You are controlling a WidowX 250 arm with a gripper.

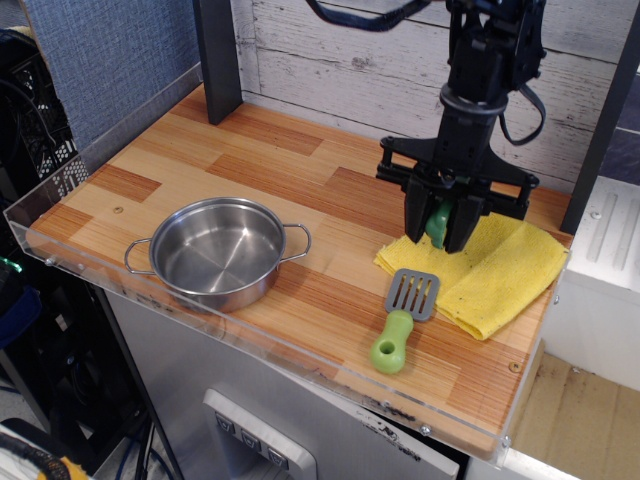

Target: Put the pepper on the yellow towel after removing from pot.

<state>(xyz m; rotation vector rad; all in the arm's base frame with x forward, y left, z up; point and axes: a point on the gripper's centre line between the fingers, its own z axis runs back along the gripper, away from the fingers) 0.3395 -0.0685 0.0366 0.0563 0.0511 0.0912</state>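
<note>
1. My jaws (440, 232) are clamped on the pepper (439, 218), a smooth green piece held just over the yellow towel's (500, 265) left part.
2. The towel is soft, folded, faintly speckled.
3. Left of the towel, well apart, sits the round shiny steel pot (217, 252) with wire loop handles on the striped wooden tabletop (250, 160).
4. No readable writing.

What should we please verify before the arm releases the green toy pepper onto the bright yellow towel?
1. Green toy pepper clamped in the black gripper: ok.
2. Gripper above the bright yellow folded towel: ok, over its left part.
3. Pepper resting on the towel: cannot tell; the fingers hide its underside.
4. Shallow round steel pot empty: ok.
5. Green-handled grey spatula clear of the drop spot: ok, it lies in front of the towel's near-left edge.
</note>
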